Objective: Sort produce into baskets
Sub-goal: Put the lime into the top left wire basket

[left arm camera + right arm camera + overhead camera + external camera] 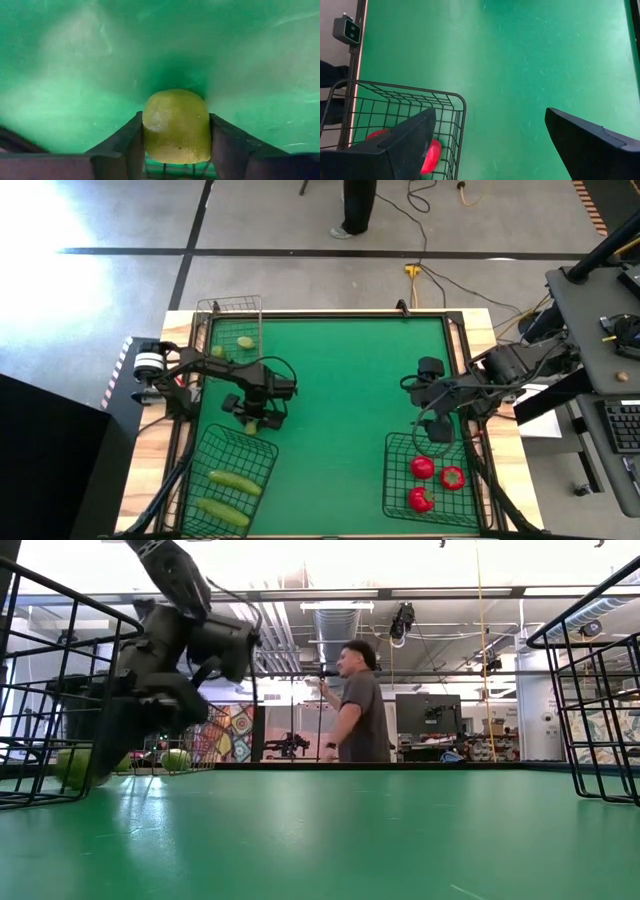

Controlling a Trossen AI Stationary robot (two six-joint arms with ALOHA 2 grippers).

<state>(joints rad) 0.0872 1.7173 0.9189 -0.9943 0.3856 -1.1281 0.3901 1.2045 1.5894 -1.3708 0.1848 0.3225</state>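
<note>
The left arm reaches inward over the green bench [340,380], wrist bent down, its left claw [252,420] low beside the near-left basket [236,480]. In the left wrist view the fingers [122,147] press both sides of a pale yellow-green fruit [176,126], grasping it at the bench surface. The right arm is folded above the near-right basket [400,480] holding red produce [422,468]; the right claw [490,137] is spread wide, released.

Robotics lab: exposed ceiling ducts [335,625], monitors [428,712], floor cables [420,225], other rigs.
</note>
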